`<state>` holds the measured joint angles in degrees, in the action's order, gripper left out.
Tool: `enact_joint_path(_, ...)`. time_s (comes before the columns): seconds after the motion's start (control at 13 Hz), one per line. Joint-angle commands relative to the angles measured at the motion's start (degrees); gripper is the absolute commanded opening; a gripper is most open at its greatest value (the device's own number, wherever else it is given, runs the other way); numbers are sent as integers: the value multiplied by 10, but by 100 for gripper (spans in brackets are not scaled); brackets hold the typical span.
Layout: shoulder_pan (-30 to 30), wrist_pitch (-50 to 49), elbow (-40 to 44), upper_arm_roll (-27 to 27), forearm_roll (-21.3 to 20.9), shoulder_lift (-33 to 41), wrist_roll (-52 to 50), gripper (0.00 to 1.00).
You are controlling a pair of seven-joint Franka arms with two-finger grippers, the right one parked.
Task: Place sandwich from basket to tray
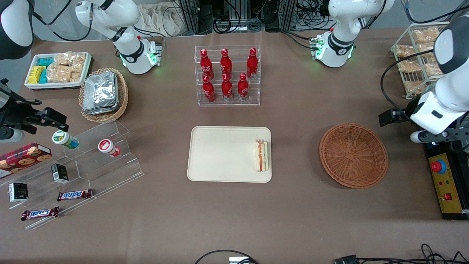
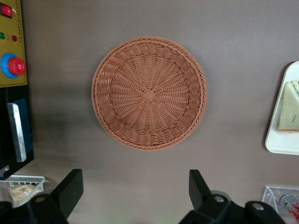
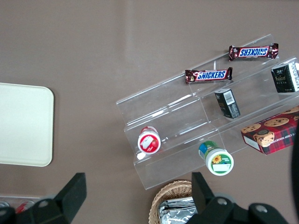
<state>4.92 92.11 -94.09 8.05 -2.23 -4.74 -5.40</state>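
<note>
the sandwich [image 1: 262, 155] lay on the tray [image 1: 220, 154]; the gripper [image 2: 135, 193], wide open and empty above the basket [image 2: 148, 94], needed only a clean retreat.

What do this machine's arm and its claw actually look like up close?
The working arm is built of smooth, rounded white shells with dark grey joint caps, and a black cable loops alongside it. Its base glows green and bears a small dark logo. The gripper, above the brown table beside the round reddish-brown wicker basket, has two flat, matte black wedge-shaped fingers, standing open.
</note>
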Motion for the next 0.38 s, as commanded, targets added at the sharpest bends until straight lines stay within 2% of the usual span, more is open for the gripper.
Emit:
enact_joint_path(0.0, -6, -11, 13, -4, 2, 2, 14, 100)
enact_joint_path(0.31, -6, -25, 40, -3, -1, -8, 18, 100)
